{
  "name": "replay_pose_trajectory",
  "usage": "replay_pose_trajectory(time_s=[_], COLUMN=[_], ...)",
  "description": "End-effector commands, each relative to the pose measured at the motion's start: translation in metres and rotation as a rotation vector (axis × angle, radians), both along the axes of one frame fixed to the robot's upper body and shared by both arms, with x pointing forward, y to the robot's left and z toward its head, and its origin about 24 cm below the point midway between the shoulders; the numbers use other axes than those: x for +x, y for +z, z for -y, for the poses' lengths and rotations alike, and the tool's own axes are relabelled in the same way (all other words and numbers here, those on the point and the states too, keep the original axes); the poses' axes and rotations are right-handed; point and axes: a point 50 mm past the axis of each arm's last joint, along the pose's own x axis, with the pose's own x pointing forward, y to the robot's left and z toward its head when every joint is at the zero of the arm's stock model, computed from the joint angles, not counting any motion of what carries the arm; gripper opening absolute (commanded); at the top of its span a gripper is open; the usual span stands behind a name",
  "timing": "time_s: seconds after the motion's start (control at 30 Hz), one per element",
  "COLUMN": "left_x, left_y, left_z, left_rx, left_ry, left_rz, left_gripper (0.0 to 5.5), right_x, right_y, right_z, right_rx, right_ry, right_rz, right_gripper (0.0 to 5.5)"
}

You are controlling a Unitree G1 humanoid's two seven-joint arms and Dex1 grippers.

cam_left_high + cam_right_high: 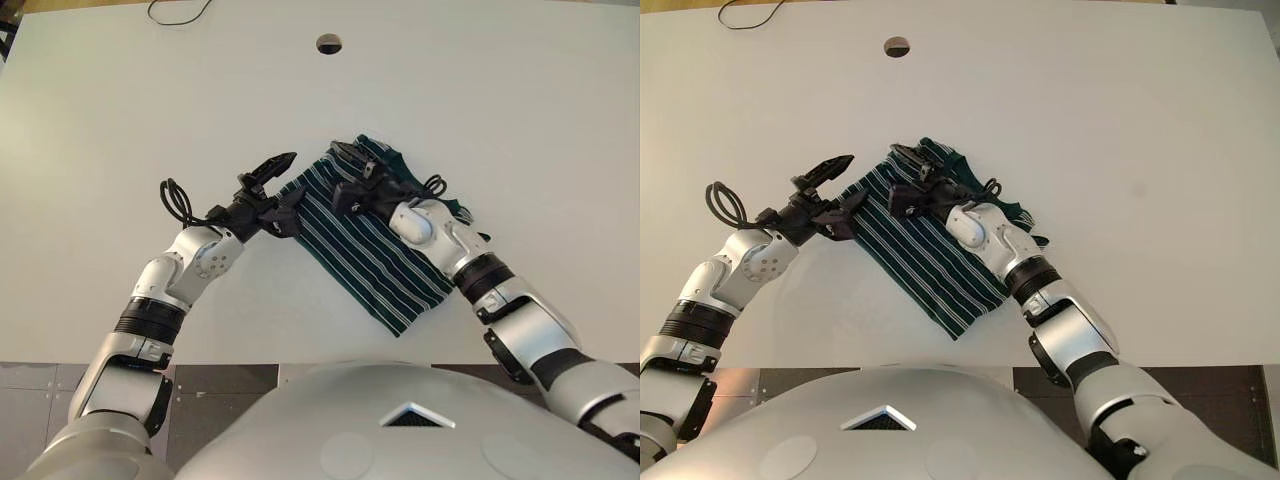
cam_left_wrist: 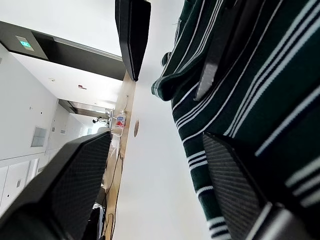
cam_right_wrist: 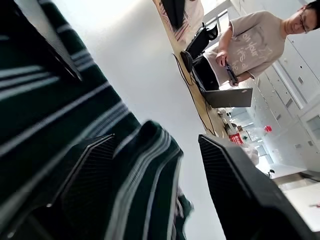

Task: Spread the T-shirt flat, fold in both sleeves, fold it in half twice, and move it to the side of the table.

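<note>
White surface [image 1: 150,100] runs across both eye views, with 1 small round hole [image 1: 328,43] near its far edge and a black cable [image 1: 180,10] looping at that edge, left of the hole.

The T-shirt [image 1: 370,265], dark green with thin pale stripes, lies well on the robot's side of the hole and slightly to its right. It is folded into a rough rectangle set on a diagonal, with 1 corner pointing back toward the hole (that corner is bunched and rumpled, not flat).

The left tool [image 1: 285,190] sits on the robot's side of the hole and a little left of it, at the shirt's left corner. Its 2 fingers [image 2: 75,185] are spread wide, 1 over bare surface and the other at the striped cloth.

The right tool [image 1: 352,172] is almost straight toward the robot from the hole, over the bunched far corner of the shirt. Its fingers [image 3: 240,190] also stand wide apart, with a raised fold of striped fabric lying between them, not pinched.
</note>
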Motion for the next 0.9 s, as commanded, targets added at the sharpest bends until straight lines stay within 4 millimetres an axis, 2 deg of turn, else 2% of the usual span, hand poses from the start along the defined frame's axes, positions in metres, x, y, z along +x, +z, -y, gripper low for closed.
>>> replay_pose_trajectory(time_s=[0.03, 0.17, 0.23, 0.33, 0.47, 0.57, 0.6, 0.67, 0.77, 0.9], left_x=[-0.008, -0.013, -0.012, -0.011, 0.001, 0.009, 0.012, 0.018, 0.020, 0.020], left_y=[-0.013, -0.016, -0.016, -0.014, 0.010, 0.034, 0.044, 0.069, 0.090, 0.099], left_z=[-0.015, -0.019, -0.019, -0.021, -0.015, -0.012, -0.014, -0.018, -0.020, -0.028], left_rx=[0.080, 0.083, 0.083, 0.081, -0.038, -0.180, -0.240, -0.410, -0.567, -0.729], left_ry=[0.035, 0.045, 0.047, 0.057, 0.060, 0.085, 0.109, 0.163, 0.201, 0.277], left_rz=[-0.074, -0.089, -0.090, -0.081, 0.028, 0.133, 0.178, 0.293, 0.393, 0.457], left_gripper=[3.39, 3.39, 3.39, 3.39, 3.39, 3.39, 3.39, 3.39, 3.39, 3.39], right_x=[0.015, 0.025, 0.027, 0.027, 0.010, -0.002, -0.005, -0.014, -0.017, -0.008], right_y=[0.009, 0.017, 0.020, 0.024, 0.043, 0.065, 0.074, 0.076, 0.049, 0.006], right_z=[0.054, 0.096, 0.108, 0.113, 0.090, 0.073, 0.067, 0.050, 0.033, 0.017], right_rx=[0.030, 0.031, 0.037, 0.057, 0.129, 0.168, 0.184, 0.164, 0.047, -0.104], right_ry=[-0.186, -0.319, -0.361, -0.376, -0.242, -0.148, -0.119, -0.015, 0.099, 0.200], right_rz=[0.012, 0.027, 0.030, 0.042, 0.106, 0.165, 0.182, 0.150, 0.032, -0.182], right_gripper=[3.09, 3.09, 3.09, 3.09, 3.09, 3.09, 3.09, 3.09, 3.09, 3.09])
